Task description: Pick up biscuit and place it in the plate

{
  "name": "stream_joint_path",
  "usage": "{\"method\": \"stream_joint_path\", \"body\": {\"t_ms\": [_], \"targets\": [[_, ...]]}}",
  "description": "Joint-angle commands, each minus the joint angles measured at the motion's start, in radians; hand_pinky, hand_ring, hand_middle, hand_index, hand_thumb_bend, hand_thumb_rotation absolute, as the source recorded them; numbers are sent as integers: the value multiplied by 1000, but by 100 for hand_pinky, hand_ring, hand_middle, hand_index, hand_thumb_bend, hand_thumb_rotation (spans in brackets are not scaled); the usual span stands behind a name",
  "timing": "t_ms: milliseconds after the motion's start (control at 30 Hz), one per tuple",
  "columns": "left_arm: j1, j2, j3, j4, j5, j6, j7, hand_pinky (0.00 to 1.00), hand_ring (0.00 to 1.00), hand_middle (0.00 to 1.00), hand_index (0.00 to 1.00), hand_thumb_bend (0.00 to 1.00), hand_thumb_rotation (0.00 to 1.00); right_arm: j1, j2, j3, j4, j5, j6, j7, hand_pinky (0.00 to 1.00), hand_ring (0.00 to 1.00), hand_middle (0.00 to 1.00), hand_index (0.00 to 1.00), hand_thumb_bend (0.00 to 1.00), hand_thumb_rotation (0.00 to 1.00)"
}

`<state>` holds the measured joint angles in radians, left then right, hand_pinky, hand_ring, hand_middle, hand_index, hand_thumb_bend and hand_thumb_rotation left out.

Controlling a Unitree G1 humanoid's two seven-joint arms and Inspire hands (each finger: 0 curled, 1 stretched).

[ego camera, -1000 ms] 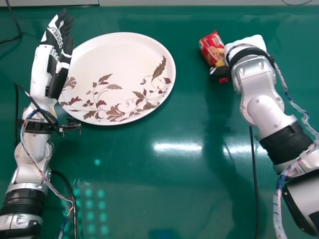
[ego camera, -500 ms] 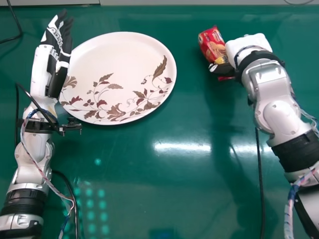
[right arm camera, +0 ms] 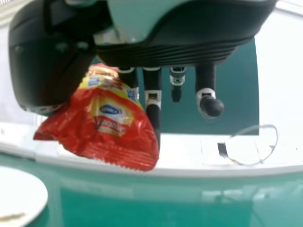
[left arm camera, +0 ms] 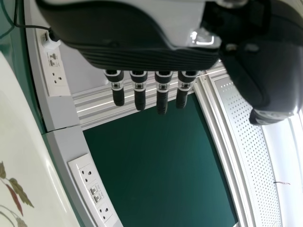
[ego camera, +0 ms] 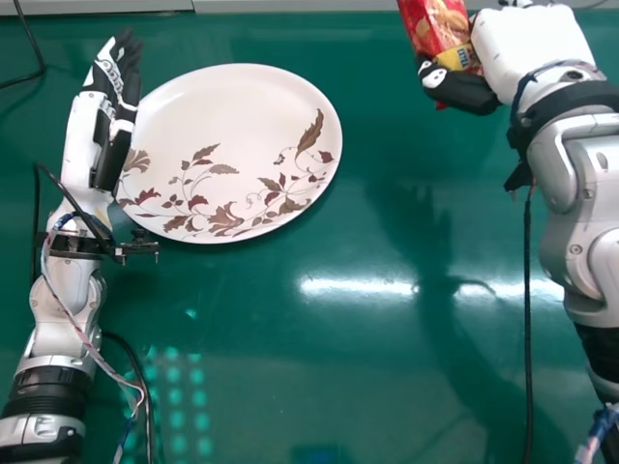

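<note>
1. Red biscuit packet [ego camera: 437, 27] is held by the right robot hand [ego camera: 462, 91], pinched between thumb and fingers, off the green surface [ego camera: 261, 358].
2. Packet's long axis is slanted in the head view: far end tipped left and cut off by the top edge, near end angled right, toward the thumb.
3. In the right wrist view, the crimped end is seen sticking out past the thumb, printed face turned to the camera.
4. Packet is placed well apart from the plate [ego camera: 232, 116], to its right and farther forward.
5. Plate is laid flat, leaf pattern up.
6. Left robot hand [ego camera: 114, 85] is kept wide, fingers straight and pointed forward, at the plate's left side, nothing held.
</note>
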<state>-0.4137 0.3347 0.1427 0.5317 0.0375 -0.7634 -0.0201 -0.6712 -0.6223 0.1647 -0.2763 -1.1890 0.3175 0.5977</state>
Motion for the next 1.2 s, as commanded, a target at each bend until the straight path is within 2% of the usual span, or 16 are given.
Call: {"method": "stream_joint_path", "body": {"t_ms": [0, 200, 300, 367, 400, 500, 567, 633, 667, 700, 833, 867, 900, 1033, 1167], "targets": [[79, -51, -18, 38, 0, 21, 0, 100, 100, 99, 100, 76, 66, 18, -12, -13, -65, 9, -22, -5, 6, 11, 40, 48, 52, 0], [78, -49, -16, 27, 9, 34, 9, 100, 100, 98, 100, 78, 66, -14, 38, 8, -141, 13, -40, 35, 5, 10, 40, 48, 51, 0], [79, -46, -14, 17, 12, 51, 10, 100, 100, 98, 100, 79, 66, -37, 72, 35, -143, 48, -82, 25, 6, 11, 39, 48, 51, 0], [81, -45, -12, 10, 10, 58, 9, 100, 99, 98, 100, 79, 66, -51, 113, 61, -123, 67, -97, 11, 7, 12, 38, 49, 51, 0], [81, -45, -11, 6, 6, 62, 6, 100, 99, 98, 100, 78, 66, -56, 136, 75, -106, 76, -105, -5, 8, 12, 43, 48, 52, 0], [77, -37, -8, 4, 19, 67, 16, 99, 98, 97, 100, 78, 66, -85, 206, 126, -42, 91, -116, -16, 8, 14, 46, 48, 52, 0], [75, -33, -7, -1, 23, 76, 17, 99, 97, 97, 99, 80, 67, -112, 251, 170, 22, 96, -133, -27, 9, 14, 47, 48, 52, 0], [73, -30, -6, -6, 22, 82, 13, 100, 97, 97, 99, 80, 67, -140, 275, 215, 104, 107, -189, -71, 9, 15, 47, 48, 52, 0], [71, -28, -7, -6, 22, 79, 10, 100, 97, 97, 100, 79, 67, -157, 288, 236, 145, 113, -209, -75, 12, 18, 43, 50, 52, 0], [70, -26, -7, -6, 24, 75, 10, 100, 97, 97, 100, 78, 67, -172, 308, 254, 184, 114, -215, -81, 13, 19, 45, 49, 52, 0], [67, -21, -9, -10, 30, 72, 11, 100, 97, 97, 100, 77, 67, -229, 381, 319, 371, 103, -260, -216, 9, 15, 47, 48, 52, 0], [66, -21, -9, -10, 31, 71, 11, 100, 97, 97, 100, 77, 67, -245, 394, 333, 421, 100, -273, -250, 9, 14, 34, 48, 52, 7], [66, -21, -9, -13, 31, 72, 11, 99, 97, 97, 100, 76, 67, -261, 404, 345, 468, 101, -284, -277, 9, 14, 27, 48, 51, 12], [67, -17, -9, -18, 37, 77, 15, 98, 97, 97, 100, 76, 67, -340, 421, 399, 645, 94, -328, -327, 10, 15, 23, 47, 51, 15], [67, -14, -8, -12, 53, 67, 27, 95, 96, 96, 99, 76, 68, -389, 445, 433, 780, 92, -335, -383, 7, 12, 20, 47, 52, 15]]}}
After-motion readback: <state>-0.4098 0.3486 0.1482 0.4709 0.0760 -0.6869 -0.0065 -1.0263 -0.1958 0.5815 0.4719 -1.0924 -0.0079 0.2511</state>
